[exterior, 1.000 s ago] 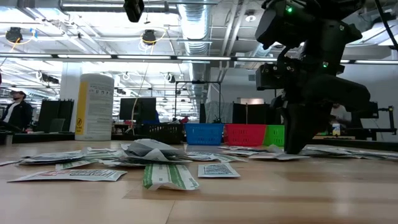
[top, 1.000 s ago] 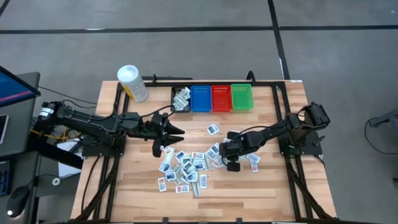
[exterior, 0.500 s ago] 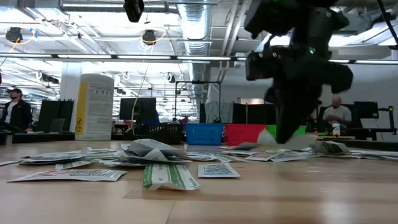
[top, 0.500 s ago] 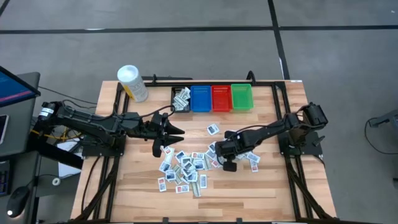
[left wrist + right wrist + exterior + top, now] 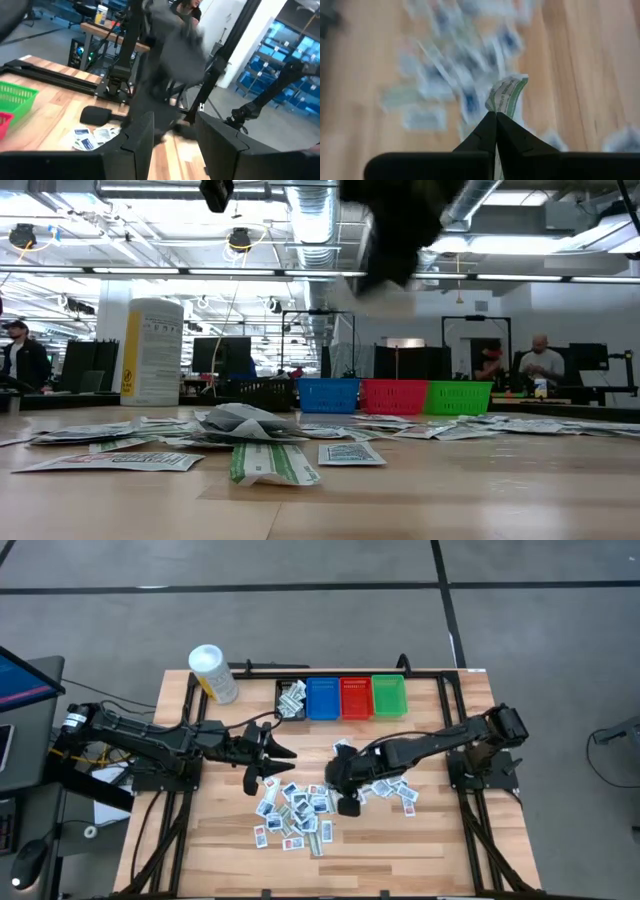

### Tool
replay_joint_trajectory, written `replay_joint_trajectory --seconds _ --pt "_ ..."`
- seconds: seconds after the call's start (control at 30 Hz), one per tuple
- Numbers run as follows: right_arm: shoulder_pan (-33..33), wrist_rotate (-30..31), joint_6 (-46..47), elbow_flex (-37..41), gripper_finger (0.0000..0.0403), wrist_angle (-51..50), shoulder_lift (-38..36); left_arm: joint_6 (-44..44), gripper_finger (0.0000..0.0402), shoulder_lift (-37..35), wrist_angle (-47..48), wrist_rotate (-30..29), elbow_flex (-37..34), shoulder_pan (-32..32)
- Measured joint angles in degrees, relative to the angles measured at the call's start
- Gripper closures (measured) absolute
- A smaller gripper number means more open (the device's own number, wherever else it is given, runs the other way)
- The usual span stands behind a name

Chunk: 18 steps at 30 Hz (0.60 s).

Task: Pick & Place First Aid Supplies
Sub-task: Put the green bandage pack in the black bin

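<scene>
Green-edged white packet (image 5: pixel 508 93); blue, red, green bins (image 5: pixel 356 697)

Wooden table (image 5: pixel 440 840), plastic bins (image 5: pixel 355 697)

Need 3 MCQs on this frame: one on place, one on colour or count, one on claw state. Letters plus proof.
1. The white tub stands:
A) far-left table corner
B) inside the green bin
C) among the packets

2. Bin order after the black bin, left to right:
A) red, green, blue
B) blue, red, green
C) green, blue, red

3. The right claw is:
A) wide open
B) shut on a green-edged packet
C) out of view

Key: 1A, high view shows it at that corner; 2B, high view row; 3B, right wrist view shows the fingertips pinching it.
</scene>
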<state>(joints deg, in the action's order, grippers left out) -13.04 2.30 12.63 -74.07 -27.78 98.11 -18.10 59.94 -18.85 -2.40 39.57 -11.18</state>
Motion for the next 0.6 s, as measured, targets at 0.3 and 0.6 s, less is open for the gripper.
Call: replay_joint_trajectory --seconds 0.3,0.6 --pt "-0.1 -4.3 -5.8 -5.0 0.0402 13.6 -5.9 6.6 0.0256 0.0 -0.1 3.5 0.0 0.0" --pt "-0.1 -7.4 -6.8 -5.0 0.0402 22.4 -9.4 14.7 0.0256 0.1 -7.2 10.2 0.0 0.0"
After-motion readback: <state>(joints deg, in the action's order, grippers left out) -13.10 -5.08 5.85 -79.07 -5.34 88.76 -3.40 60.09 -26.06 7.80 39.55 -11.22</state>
